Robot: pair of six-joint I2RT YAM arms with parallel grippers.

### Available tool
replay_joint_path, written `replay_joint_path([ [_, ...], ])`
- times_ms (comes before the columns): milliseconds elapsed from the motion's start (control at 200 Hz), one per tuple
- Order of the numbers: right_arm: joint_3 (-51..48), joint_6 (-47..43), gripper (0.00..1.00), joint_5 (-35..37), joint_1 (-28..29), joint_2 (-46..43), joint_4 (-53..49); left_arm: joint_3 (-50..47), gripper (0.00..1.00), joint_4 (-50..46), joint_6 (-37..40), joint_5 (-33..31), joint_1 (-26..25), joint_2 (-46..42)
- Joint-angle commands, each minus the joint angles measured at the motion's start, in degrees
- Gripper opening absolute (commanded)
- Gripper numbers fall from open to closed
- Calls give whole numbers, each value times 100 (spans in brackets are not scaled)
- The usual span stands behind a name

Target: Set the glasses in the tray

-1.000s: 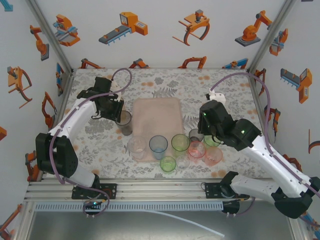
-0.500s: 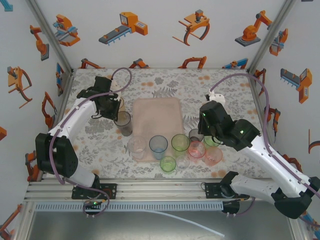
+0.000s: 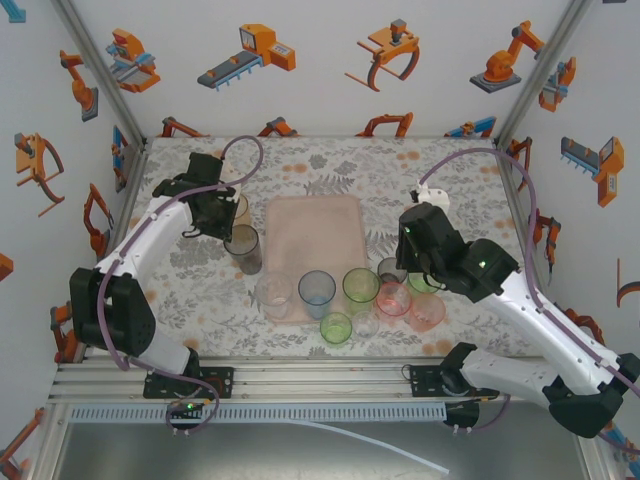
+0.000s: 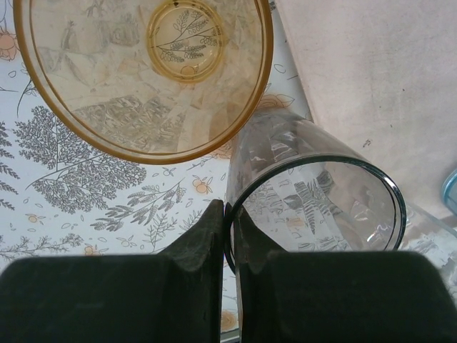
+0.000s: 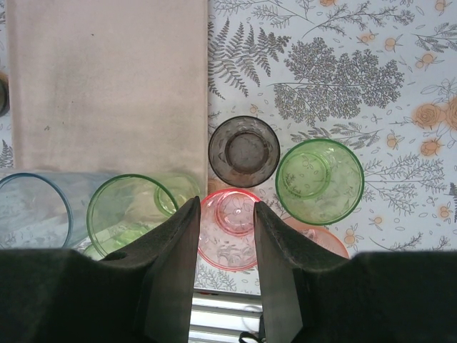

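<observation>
The grey glass (image 3: 245,247) stands upright on the floral tabletop, just beside the left edge of the tray (image 3: 315,225). So it's not in yet.

The left gripper (image 4: 230,214) has it by the rim, 1 finger inside the mouth and 1 outside, jaws closed on the wall. I'd say that pinch makes sense: an amber glass (image 4: 143,71) sits right behind it, so there's no room to hug the body without bumping the neighbour. Next would be lift and carry right onto the bare pink surface. A thin rim grip could let it swing, so go slow.

The right gripper (image 5: 224,207) hangs over the bunch at the tray's near end, jaws apart and gripping nothing, lined up above a pink glass (image 5: 230,246). A green one (image 5: 320,180) and a small dark one (image 5: 244,151) crowd it, probably why it's waiting above.
</observation>
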Motion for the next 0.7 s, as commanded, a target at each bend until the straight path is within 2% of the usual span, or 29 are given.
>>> replay_joint_path([
  [0,-49,-38,37,71,-39,-96,119,158,14,-130,86,-5,-38,-245],
  [696,-121,-20,37,63,-65,-122,149,684,14,-717,239,243,-187,-578],
])
